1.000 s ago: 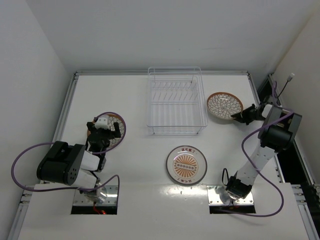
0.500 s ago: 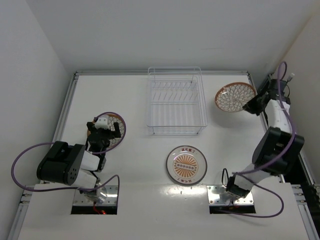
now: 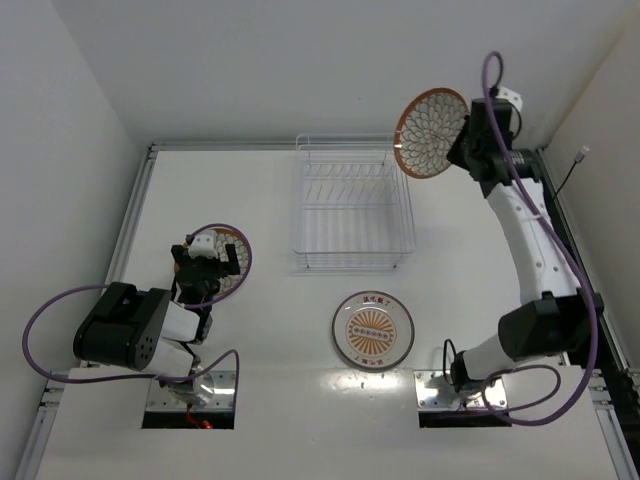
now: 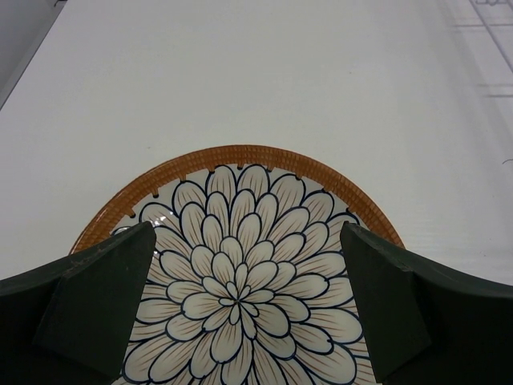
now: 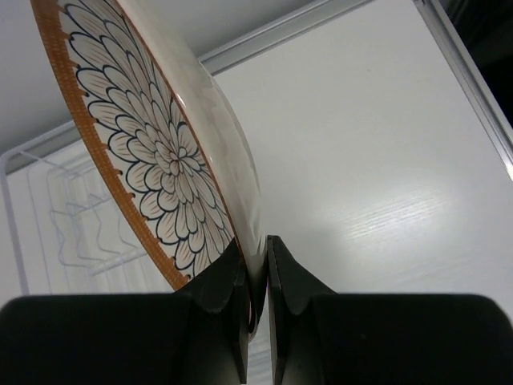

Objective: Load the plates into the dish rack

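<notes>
Nothing's in the dish rack (image 3: pixel 352 205) yet, so I'd call it early days: zero of three loaded. The right tool (image 5: pixel 255 269) is pinched tight on the rim of one brown-rimmed plate (image 3: pixel 430 132), held on edge in the upper right of the top view, by the rack's far right corner. The second petal plate (image 4: pixel 238 210) lies flat at left under the left tool (image 4: pixel 248 309), whose jaws are spread wide. The sunburst plate (image 3: pixel 373 329) sits at lower centre on the matte white surface (image 3: pixel 260 190). The plates look glossy, with a woven-looking rim; the rack is thin white wire.
</notes>
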